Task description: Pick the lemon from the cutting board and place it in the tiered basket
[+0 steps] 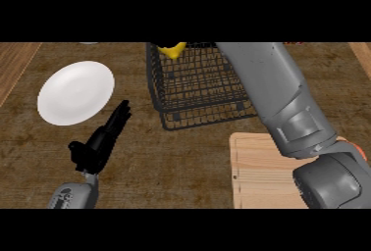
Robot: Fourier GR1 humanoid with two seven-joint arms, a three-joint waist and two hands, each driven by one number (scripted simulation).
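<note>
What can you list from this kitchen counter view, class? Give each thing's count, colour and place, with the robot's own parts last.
plate: one, white, on the counter at the left.
tiered basket: one, black wire, top centre of the counter.
lemon: one, yellow, partly seen at the basket's top edge, next to the right forearm.
cutting board: one, light wood, lower right, partly under the right forearm.
orange thing: one, only a sliver shows behind the right forearm; cannot tell what it is.
counter: one, brown wood grain.
left hand: one, black, fingers straight, lower left.
right forearm: one, grey, reaching over the basket; its hand is not visible.

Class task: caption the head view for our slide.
Right arm reaches over the wire basket, lemon at its far edge; left robot hand rests open.
</note>
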